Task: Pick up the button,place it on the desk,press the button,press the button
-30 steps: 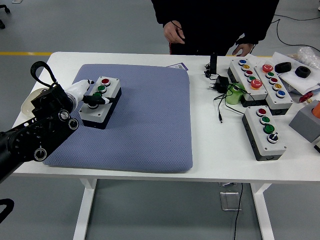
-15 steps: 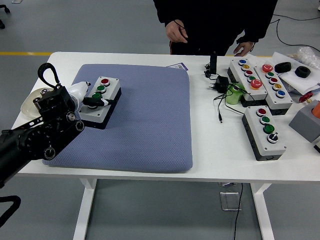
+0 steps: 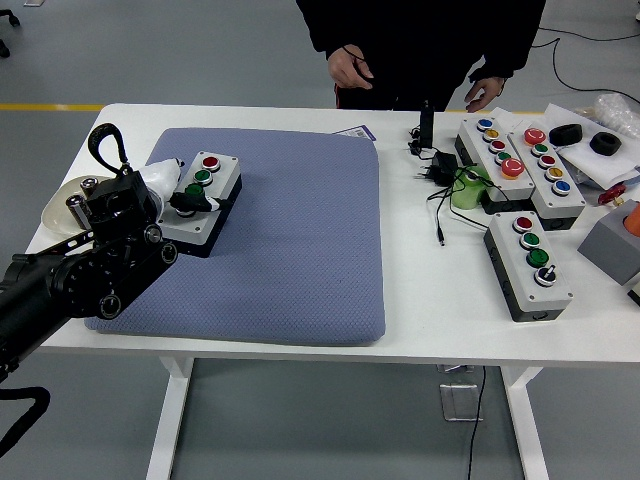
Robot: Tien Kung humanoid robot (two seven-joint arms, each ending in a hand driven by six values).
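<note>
Head view, white table, contents by descending size.

Blue-grey padded mat: covering left half of table, from near the far edge almost to the near edge.

Left arm, black: entering from lower left corner, crossing the near-left corner of the mat. Left hand, white-fingered, at the left side of the button box; fingertips laid over the box top beside the black knob. Fingers narrow and curled toward the knob; firm grasp or mere contact: cannot tell.

Person, dark clothing, standing at far edge; person's hand held against the body, second hand hanging just above the far edge near the right-side boxes, touching nothing on the table.

Button box, grey with black base: on the far-left corner of the mat, lying flat, red button, two green buttons and black knob in a row.

Twin button boxes: far-right part of table, side by side, touching, several coloured buttons each.

Single button box: right part of table, nearer the near edge, red, green and black controls.

Grey block: right edge, orange item on top.

Tape roll: left edge, partly hidden behind arm.

Power adapter with cable: right of mat, toward the far edge, beside a green item.
</note>
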